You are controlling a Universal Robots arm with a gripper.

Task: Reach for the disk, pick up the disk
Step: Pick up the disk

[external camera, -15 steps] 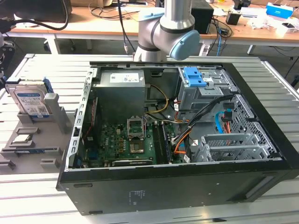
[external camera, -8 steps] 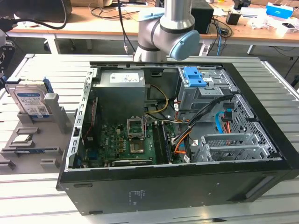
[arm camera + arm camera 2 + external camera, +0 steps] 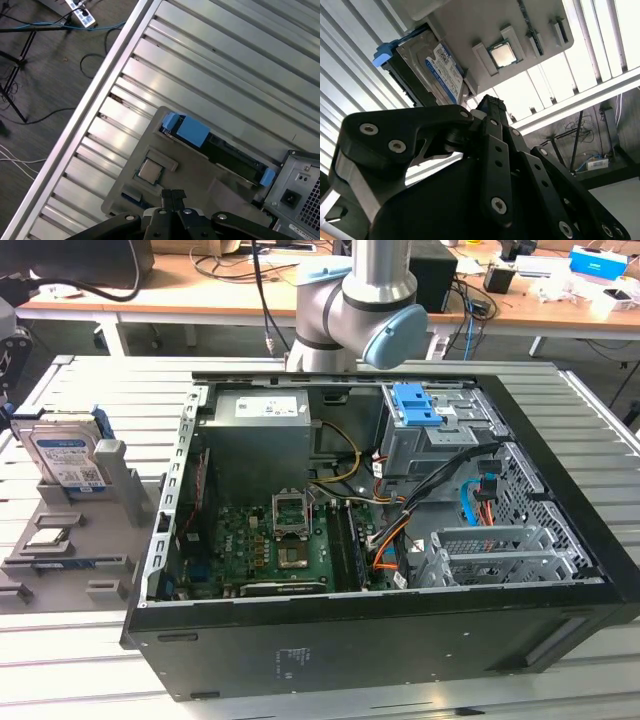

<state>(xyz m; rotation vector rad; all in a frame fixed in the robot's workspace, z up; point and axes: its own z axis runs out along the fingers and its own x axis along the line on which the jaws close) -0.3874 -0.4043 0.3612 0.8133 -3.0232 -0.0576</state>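
The disk (image 3: 65, 455) is a silver drive with a white-and-blue label and blue side rails. It stands tilted in a grey holder (image 3: 120, 485) at the exterior view's left. In the second wrist view the disk (image 3: 437, 70) shows its labelled face. The first wrist view has the disk (image 3: 220, 150) edge-on, blue rail uppermost. My gripper (image 3: 173, 196) hangs above the holder with its black fingertips pressed together on nothing. It is well clear of the disk and closer to the small square chip (image 3: 150, 171). The shut gripper (image 3: 492, 102) also rises in the second wrist view.
An open black computer case (image 3: 560, 570) takes up the middle of the slatted aluminium table (image 3: 600, 405), right beside the holder. A bare blue bracket (image 3: 415, 405) sits on its drive cage. The arm's base (image 3: 360, 310) stands behind. The table edge (image 3: 95, 95) drops to a cabled floor.
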